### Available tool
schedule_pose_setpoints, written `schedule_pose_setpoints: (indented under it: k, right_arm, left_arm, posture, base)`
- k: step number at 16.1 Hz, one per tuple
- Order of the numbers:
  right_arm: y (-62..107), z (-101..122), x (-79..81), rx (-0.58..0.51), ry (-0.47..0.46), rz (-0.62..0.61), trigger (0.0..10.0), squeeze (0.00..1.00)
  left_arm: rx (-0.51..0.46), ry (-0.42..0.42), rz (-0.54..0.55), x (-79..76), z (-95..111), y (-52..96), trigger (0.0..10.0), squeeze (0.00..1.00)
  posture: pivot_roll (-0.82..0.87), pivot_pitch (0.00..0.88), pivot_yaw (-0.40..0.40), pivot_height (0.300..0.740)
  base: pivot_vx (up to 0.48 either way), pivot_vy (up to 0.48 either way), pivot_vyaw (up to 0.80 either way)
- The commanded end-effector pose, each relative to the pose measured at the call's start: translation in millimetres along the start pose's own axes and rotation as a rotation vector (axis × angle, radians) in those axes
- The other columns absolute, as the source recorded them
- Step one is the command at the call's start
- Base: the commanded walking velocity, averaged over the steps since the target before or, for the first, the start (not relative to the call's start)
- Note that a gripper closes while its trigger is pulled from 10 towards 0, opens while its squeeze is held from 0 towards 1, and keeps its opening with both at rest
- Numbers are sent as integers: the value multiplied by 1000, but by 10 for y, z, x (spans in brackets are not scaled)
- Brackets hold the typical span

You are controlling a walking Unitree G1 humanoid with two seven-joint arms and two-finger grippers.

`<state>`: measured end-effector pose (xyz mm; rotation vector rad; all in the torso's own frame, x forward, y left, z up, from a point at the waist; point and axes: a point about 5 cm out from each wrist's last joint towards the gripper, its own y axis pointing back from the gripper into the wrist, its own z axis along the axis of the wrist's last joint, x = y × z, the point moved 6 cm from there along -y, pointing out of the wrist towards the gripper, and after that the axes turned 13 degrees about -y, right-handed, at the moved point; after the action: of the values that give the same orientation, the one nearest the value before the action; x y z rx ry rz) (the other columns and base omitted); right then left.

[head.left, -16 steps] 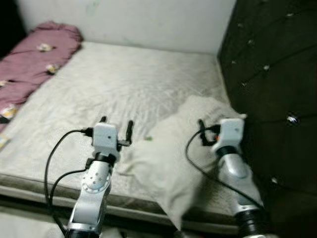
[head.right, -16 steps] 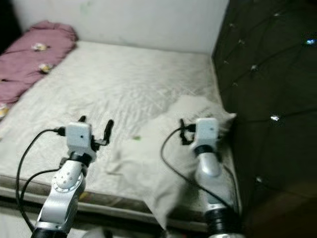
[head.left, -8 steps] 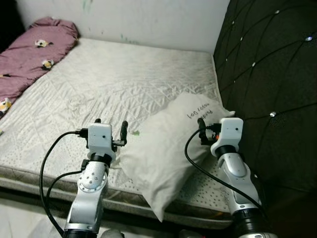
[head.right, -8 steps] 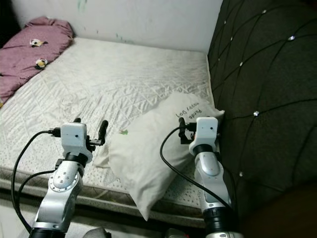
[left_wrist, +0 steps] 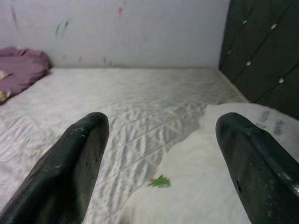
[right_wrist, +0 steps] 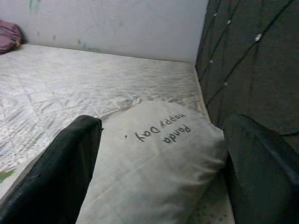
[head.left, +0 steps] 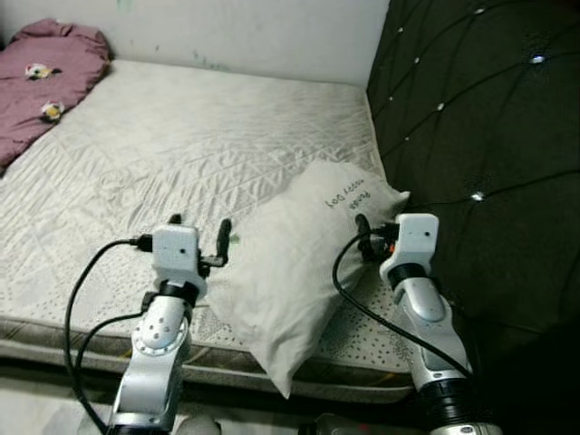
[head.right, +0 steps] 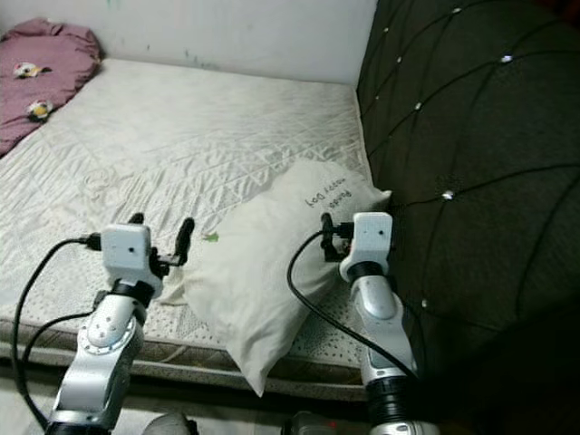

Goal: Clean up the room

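Note:
A white pillow [head.left: 290, 263] with dark lettering lies on the mattress [head.left: 181, 136] near the headboard, one corner hanging over the front edge. My left gripper [head.left: 199, 222] hovers open just left of the pillow; in the left wrist view the left gripper [left_wrist: 162, 120] has the pillow [left_wrist: 210, 177] and its small green mark [left_wrist: 161, 181] ahead of its fingers. My right gripper [head.left: 379, 228] is held open over the pillow's right end. The right wrist view has the right gripper [right_wrist: 163, 122] spread wide around the lettered end of the pillow [right_wrist: 154, 172], not touching it.
A dark tufted headboard [head.left: 471, 118] rises along the right side of the bed. A pink blanket [head.left: 45, 63] is bunched at the far left corner. A pale wall [head.left: 227, 27] closes the far side. The mattress front edge [head.left: 91, 331] runs below my arms.
The whole picture has shifted and sharpened as the camera moved rightward. Both grippers stay open beside the pillow, which lies as before.

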<state>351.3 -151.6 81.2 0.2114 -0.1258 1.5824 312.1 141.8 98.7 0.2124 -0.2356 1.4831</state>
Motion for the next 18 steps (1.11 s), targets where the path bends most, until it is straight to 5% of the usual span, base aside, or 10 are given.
schedule_pose_setpoints:
  k: [1, 7, 10, 13, 18]
  right_arm:
    - [1, 16, -11, 1, 0, -3, 10000, 0]
    - [42, -14, -28, 11, -9, -13, 10000, 0]
    - [81, 52, -61, -4, -10, -18, 10000, 0]
    - [284, 206, -260, -45, -17, -74, 10000, 0]
    - [387, 100, -397, -2, 1, -114, 10000, 0]
  left_arm:
    - [-3, 0, -6, 10, 31, 7, 10000, 0]
    - [-9, -6, 16, 60, 41, 61, 10000, 0]
    - [2, -65, 91, 234, 19, 135, 10000, 0]
    - [34, -84, 180, 494, -68, 267, 10000, 0]
    - [43, -89, 155, 466, -87, 272, 10000, 0]
  posture:
    - [5, 0, -43, 740]
    - [7, 0, -41, 740]
    - [11, 0, -38, 740]
    - [12, 0, -44, 740]
    - [7, 10, -35, 740]
  base:
    - [0, 0, -444]
    - [0, 0, -653]
    - [0, 0, 0]
    - [0, 0, 0]
    - [0, 0, -133]
